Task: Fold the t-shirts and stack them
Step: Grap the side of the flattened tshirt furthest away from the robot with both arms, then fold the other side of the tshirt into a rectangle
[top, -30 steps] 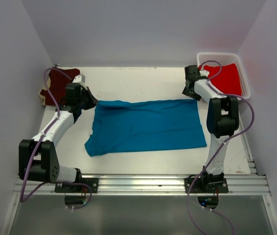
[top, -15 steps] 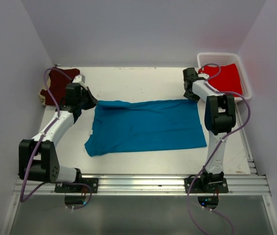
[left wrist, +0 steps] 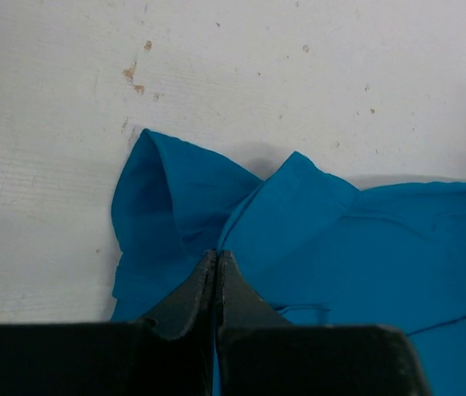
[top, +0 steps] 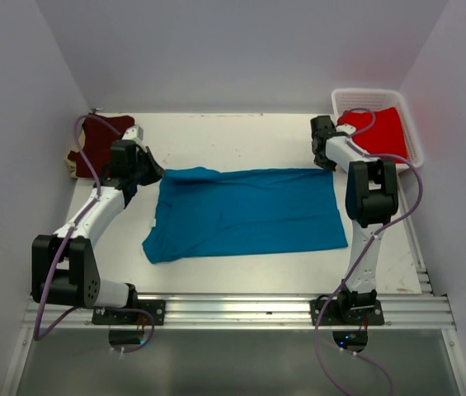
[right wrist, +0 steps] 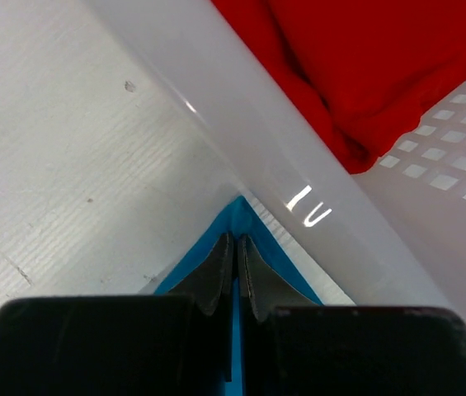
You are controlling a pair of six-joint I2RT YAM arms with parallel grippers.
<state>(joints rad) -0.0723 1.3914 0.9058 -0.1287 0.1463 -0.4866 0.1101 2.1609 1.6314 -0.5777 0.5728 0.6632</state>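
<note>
Pinched shut on a raised fold of cloth, the left gripper (left wrist: pixel 216 257) holds the far left corner of the teal-blue t-shirt (top: pixel 245 213). Opposite, the right gripper (right wrist: pixel 234 241) is pressed together on the shirt's far right corner, just beside the wall of the white mesh basket (right wrist: pixel 241 107). Between them the shirt lies spread flat on the table (top: pixel 233 136). The bright red t-shirt (top: pixel 385 132) sits in the basket, and the dark maroon t-shirt (top: pixel 99 140) lies at the table's far left corner.

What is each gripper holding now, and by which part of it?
Both hold the teal-blue t-shirt. The left gripper pinches its far left corner; the right gripper pinches its far right corner, beside the white basket.
</note>
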